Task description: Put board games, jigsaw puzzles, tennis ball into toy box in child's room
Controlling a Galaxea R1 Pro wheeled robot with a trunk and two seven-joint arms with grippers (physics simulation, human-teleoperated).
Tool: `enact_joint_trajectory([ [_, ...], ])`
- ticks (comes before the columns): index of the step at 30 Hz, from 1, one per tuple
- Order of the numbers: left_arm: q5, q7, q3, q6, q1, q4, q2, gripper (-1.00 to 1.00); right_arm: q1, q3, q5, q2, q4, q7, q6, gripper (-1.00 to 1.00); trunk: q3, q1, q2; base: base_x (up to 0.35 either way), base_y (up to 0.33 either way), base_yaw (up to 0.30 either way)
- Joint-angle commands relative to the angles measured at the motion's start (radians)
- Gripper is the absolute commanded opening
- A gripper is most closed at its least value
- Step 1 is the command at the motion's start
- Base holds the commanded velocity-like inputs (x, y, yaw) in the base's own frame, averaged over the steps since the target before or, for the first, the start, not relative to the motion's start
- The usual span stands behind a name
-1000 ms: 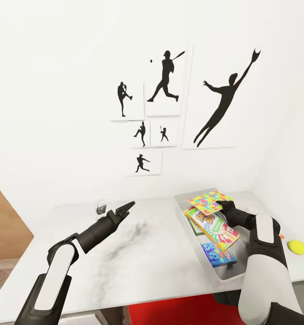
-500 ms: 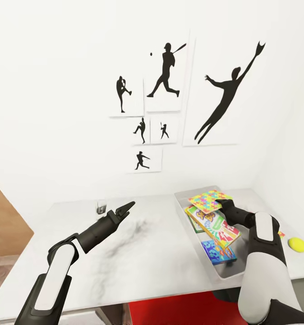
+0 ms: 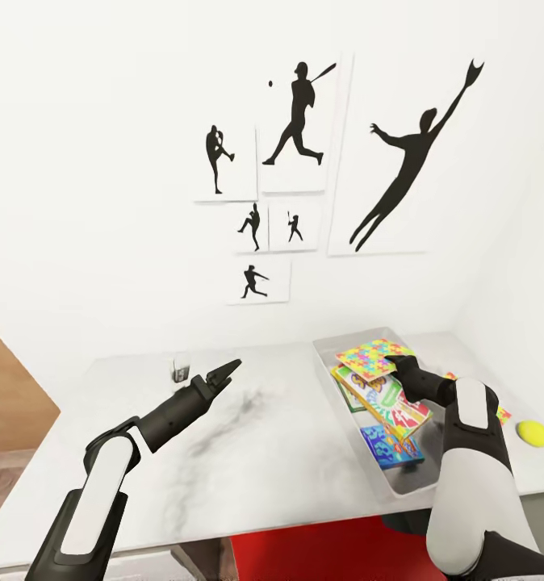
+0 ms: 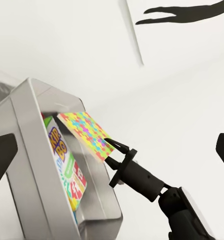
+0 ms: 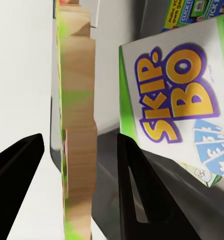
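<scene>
Your right end effector [image 3: 396, 361] is open around the thin multicoloured jigsaw puzzle square [image 3: 367, 360], letting it go tilted above the shallow grey toy box [image 3: 328, 349]; left end effector [image 3: 228, 370] is spread apart.

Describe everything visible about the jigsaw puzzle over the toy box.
The jigsaw puzzle is a thin flat square of interlocking yellow, pink, green, blue and orange pieces; the right wrist view shows its edge and a pale, wood-coloured underside. It hangs tilted over the far end of the grey toy box, above the Skip-Bo board game. The right gripper is at one edge, its fingers on either side.
</scene>
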Motion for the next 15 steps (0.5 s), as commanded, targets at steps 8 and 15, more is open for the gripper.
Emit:
enact_joint_trajectory([
  [8,0.001,-0.003,0.002,0.006,-0.001,-0.001,-0.001,1.0,-0.004,-0.003,-0.013,0.001,0.0,-0.007,0.003,-1.0,-0.015,0.001,-0.002,0.0,0.0,0.0],
  [15,0.001,-0.003,0.002,0.006,-0.001,-0.001,-0.001,1.0,-0.012,-0.003,-0.013,-0.003,0.025,-0.007,0.002,-1.0,-0.026,0.001,-0.002,0.0,0.0,0.0],
])
